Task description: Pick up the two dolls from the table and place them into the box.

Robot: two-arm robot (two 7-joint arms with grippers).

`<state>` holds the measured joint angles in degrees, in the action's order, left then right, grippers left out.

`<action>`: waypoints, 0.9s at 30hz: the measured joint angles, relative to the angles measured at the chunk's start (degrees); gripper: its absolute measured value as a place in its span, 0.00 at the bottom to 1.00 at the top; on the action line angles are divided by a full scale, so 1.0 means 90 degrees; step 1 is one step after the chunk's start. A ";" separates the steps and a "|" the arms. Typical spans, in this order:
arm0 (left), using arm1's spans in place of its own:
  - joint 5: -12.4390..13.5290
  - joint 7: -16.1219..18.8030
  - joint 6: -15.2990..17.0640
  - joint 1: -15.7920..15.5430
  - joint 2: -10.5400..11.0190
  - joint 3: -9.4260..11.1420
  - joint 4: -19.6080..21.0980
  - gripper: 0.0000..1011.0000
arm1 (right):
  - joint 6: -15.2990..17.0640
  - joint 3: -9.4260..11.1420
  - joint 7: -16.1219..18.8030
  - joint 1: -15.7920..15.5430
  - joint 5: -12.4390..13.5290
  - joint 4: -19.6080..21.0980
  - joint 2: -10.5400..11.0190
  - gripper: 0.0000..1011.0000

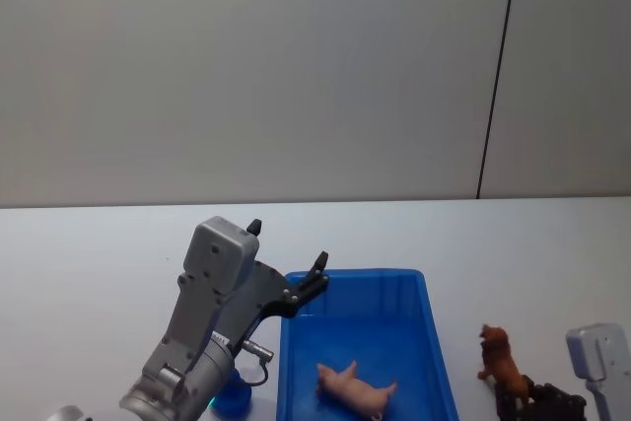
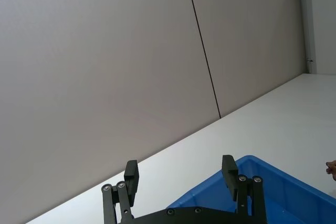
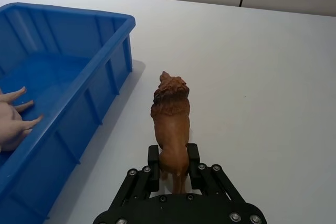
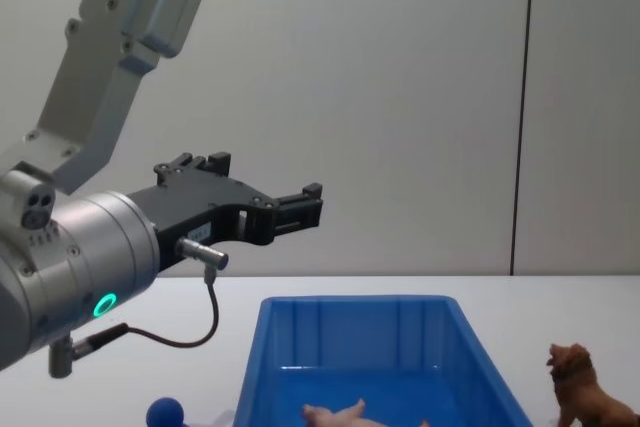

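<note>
While the right hand pinches its rump, the small brown plastic maned figurine stands on the white table (bare beyond) near the bright-blue plastic bin; the left hand hangs spread above the bin's corner.

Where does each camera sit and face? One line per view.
Head: high, looking down at bin, lion; left gripper, jaws open, and right gripper show.
Chest: low, looking across the bin; left gripper shows.
Left wrist: behind left gripper, facing wall and bin.
Right wrist: behind right gripper, its jaws clasping the lion beside the bin.
Shared: all four see the bin.
</note>
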<state>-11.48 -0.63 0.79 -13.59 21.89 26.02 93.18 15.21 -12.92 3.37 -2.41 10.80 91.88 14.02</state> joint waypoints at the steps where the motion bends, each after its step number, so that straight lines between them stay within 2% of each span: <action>1: 0.0000 0.0000 0.0000 0.0000 0.0000 0.0000 0.0000 0.99 | -0.0011 0.0001 -0.0009 -0.0001 -0.0004 0.0006 -0.0001 0.31; 2: 0.0000 0.0000 0.0000 0.0000 0.0000 0.0000 0.0000 0.99 | -0.0023 0.0004 -0.0017 -0.0002 -0.0009 0.0020 -0.0001 0.29; 13: 0.0000 0.0000 0.0000 0.0000 0.0000 0.0000 0.0000 0.99 | -0.0349 0.0042 0.0002 0.0014 -0.0075 0.0325 0.0008 0.29; 21: 0.0000 0.0000 0.0000 0.0000 0.0000 0.0000 0.0000 0.99 | -0.0631 0.0051 0.0337 0.0135 -0.0081 0.0515 0.0000 0.29; 27: 0.0000 0.0000 0.0000 0.0000 0.0000 0.0000 0.0000 0.99 | -0.0812 0.0019 0.0784 0.0322 -0.0064 0.0568 -0.0056 0.29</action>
<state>-11.48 -0.63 0.79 -13.59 21.89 26.02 93.18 7.90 -12.74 10.42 0.49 10.23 96.99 13.51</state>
